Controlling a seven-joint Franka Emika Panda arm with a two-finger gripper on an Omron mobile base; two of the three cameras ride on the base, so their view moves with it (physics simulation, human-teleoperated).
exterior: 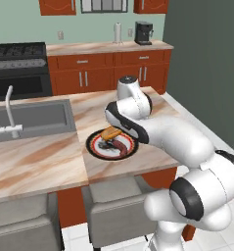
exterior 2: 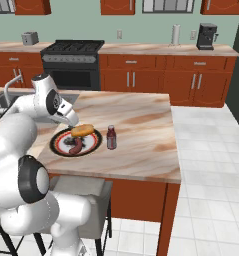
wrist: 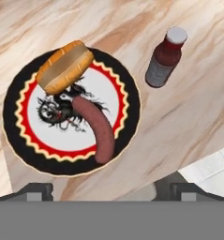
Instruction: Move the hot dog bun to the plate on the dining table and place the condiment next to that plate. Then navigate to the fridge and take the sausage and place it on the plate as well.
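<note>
The sausage is laid on the plate, across its white centre, one end reaching the black rim. The hot dog bun is set on the same plate, just beside the sausage's other end. The condiment is stood upright on the counter, just beside the plate, apart from it. The end effector is held above the plate, fingers spread wide, nothing pinched. A grey sink is inset further along the counter.
</note>
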